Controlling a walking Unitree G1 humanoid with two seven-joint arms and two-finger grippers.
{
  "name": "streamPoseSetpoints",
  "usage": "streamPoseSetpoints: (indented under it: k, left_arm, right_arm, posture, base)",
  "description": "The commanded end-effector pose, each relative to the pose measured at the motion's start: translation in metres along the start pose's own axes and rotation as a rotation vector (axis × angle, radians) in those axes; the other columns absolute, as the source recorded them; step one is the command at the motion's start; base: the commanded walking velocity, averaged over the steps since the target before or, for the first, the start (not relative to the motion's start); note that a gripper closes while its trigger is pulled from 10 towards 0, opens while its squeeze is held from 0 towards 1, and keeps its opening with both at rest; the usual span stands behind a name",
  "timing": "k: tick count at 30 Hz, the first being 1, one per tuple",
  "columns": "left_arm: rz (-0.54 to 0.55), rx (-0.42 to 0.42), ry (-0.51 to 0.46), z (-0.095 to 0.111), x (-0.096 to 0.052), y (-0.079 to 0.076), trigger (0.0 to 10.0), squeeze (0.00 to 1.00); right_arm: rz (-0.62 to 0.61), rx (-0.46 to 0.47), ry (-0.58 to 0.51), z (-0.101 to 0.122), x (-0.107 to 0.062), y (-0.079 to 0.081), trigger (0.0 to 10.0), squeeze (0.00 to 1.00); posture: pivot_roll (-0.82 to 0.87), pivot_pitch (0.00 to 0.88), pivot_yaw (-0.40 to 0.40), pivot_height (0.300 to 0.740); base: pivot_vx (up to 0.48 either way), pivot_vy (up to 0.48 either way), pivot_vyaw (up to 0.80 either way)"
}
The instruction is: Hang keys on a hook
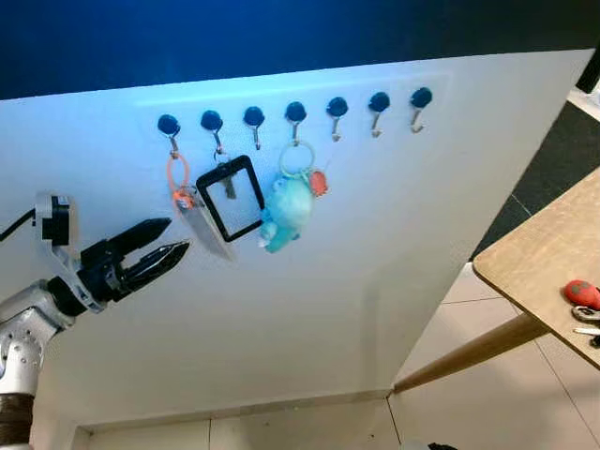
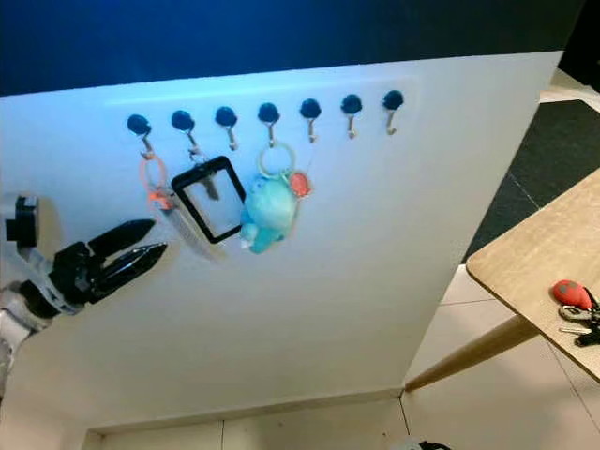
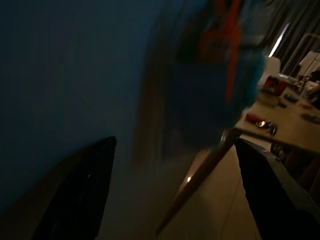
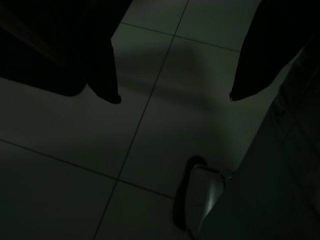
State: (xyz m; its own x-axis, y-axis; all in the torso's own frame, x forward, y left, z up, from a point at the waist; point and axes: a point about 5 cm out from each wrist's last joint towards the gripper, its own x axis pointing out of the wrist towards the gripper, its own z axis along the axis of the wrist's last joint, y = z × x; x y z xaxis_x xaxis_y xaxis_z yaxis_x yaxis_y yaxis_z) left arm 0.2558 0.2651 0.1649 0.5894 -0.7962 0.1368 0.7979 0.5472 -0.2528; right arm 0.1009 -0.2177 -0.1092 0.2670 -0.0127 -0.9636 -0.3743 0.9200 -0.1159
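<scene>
Before me a white board (image 1: 309,309) carries a row of seven hooks (image 1: 295,114); an orange ring (image 1: 177,174), a black frame (image 1: 231,197) and a blue plush (image 1: 285,212) hang there. At my right, a wooden worktop (image 1: 530,253) holds red-tagged keys (image 1: 583,298).

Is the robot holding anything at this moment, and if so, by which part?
Nothing is held. The left hand is open and empty near the white board. The right hand hangs open over the floor.
</scene>
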Motion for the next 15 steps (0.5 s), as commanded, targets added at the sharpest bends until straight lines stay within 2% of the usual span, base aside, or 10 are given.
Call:
streamPoseSetpoints:
  k: [1, 4, 9, 12, 13, 15]
  left_arm:
    - [0.075, -0.015, 0.106, -0.015, -0.016, 0.006, 10.0, 1.00]
    - [0.089, -0.025, 0.123, -0.020, -0.020, 0.007, 10.0, 1.00]
    - [0.192, -0.131, 0.239, -0.060, -0.051, 0.007, 10.0, 1.00]
    - [0.196, -0.160, 0.286, -0.073, -0.060, 0.003, 10.0, 1.00]
    - [0.208, -0.198, 0.322, -0.086, -0.068, -0.001, 10.0, 0.15]
    - [0.216, -0.216, 0.335, -0.092, -0.072, -0.003, 10.0, 0.15]
  right_arm:
    - [0.011, 0.000, -0.001, -0.001, 0.000, 0.003, 10.0, 0.00]
    - [0.012, -0.001, -0.001, -0.001, 0.000, 0.003, 10.0, 0.00]
    - [0.015, -0.008, 0.000, 0.000, 0.000, 0.004, 10.0, 0.00]
    - [0.015, -0.012, 0.000, 0.000, 0.001, 0.004, 10.0, 0.00]
    - [0.015, -0.016, -0.001, 0.001, 0.001, 0.004, 10.0, 0.00]
    - [0.015, -0.018, -0.002, 0.001, 0.001, 0.004, 10.0, 0.00]
  posture:
    - [-0.04, 0.049, 0.052, 0.740]
    - [-0.04, 0.049, 0.052, 0.740]
    - [-0.03, 0.044, 0.050, 0.740]
    - [-0.03, 0.042, 0.047, 0.740]
    - [-0.03, 0.040, 0.047, 0.740]
    - [-0.03, 0.040, 0.047, 0.740]
  base:
    - [0.000, 0.000, 0.00]
    - [0.000, 0.000, 0.00]
    - [0.000, 0.000, 0.00]
    - [0.000, 0.000, 0.00]
    - [0.000, 0.000, 0.00]
    - [0.000, 0.000, 0.00]
